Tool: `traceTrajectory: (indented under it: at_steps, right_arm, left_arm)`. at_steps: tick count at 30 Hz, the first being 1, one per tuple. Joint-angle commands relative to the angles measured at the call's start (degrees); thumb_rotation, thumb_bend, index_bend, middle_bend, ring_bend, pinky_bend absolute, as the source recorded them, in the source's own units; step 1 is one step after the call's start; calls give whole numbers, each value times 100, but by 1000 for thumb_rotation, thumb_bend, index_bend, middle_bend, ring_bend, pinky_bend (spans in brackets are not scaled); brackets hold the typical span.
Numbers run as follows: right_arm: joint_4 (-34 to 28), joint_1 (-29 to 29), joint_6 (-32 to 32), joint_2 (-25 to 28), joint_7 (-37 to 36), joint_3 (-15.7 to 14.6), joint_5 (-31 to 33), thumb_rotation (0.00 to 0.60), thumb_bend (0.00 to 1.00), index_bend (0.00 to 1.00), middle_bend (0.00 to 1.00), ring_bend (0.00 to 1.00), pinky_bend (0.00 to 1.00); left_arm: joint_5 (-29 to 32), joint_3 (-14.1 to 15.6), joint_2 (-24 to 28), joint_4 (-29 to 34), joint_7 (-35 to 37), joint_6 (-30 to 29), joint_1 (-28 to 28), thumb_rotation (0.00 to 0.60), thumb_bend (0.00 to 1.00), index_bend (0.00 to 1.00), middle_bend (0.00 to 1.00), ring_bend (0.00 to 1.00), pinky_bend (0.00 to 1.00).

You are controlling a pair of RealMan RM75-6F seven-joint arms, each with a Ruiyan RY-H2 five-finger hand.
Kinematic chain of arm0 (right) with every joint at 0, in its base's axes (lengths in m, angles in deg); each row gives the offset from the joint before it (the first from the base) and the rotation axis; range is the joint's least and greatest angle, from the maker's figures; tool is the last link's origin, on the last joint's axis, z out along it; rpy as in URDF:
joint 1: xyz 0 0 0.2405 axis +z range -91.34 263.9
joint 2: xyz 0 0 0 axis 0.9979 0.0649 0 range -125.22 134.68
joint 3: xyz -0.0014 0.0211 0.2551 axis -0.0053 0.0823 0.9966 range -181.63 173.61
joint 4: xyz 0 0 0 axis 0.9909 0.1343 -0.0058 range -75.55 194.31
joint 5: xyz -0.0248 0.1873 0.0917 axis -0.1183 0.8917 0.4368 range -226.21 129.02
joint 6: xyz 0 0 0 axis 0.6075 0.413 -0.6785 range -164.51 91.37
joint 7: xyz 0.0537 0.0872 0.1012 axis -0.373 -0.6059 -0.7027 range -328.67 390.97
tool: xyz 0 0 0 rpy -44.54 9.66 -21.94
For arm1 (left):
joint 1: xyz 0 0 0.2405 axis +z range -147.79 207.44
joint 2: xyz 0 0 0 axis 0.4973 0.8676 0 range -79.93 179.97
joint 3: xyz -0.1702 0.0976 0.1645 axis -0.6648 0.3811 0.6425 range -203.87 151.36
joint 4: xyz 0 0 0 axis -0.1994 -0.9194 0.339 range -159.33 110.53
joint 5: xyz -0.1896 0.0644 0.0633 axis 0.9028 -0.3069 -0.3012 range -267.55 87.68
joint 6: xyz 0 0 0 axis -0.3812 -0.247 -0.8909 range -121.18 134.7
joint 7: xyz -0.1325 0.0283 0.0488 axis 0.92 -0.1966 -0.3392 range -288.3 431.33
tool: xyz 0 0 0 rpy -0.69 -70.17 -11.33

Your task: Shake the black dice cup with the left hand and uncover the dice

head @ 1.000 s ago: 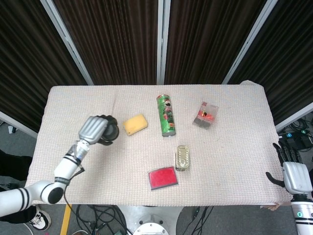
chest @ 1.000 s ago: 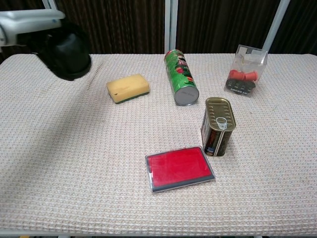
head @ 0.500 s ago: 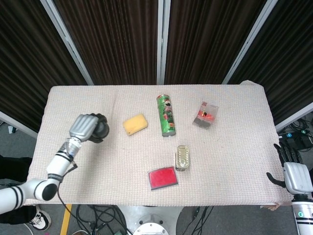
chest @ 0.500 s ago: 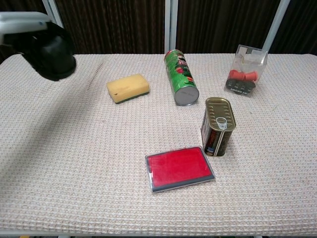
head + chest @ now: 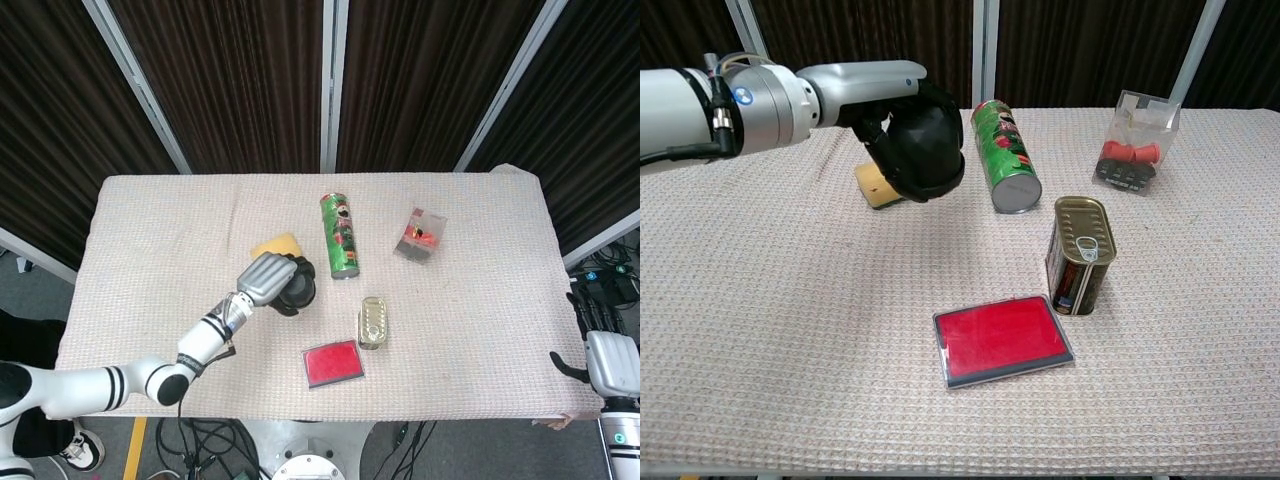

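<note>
left robot hand [image 5: 263,277]: raised, gripping | right robot hand [image 5: 610,360]: apparently open, table edge
</note>
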Motion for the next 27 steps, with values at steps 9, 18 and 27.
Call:
traceTrajectory:
  at_steps: [9, 18, 27]
  right_arm:
    - [6, 6, 7, -15, 10, -5, -26, 600, 133, 0, 0, 0, 0]
    - [-3, 40, -70, -78, 158, -44, -44, 600, 135, 0, 0, 0, 0]
    - [92, 62, -152, -133, 146, -44, -1, 600, 134, 0, 0, 0, 0]
  left_arm:
    - [-217, 276, 1533, 270, 383, -289, 707, 600, 258, 485, 548, 352, 441]
    - [-758, 271, 286, 931, -2, -139, 84, 600, 258, 484, 548, 352, 448]
    - [375, 182, 710, -353, -78, -151, 317, 600, 258, 484, 548, 351, 446]
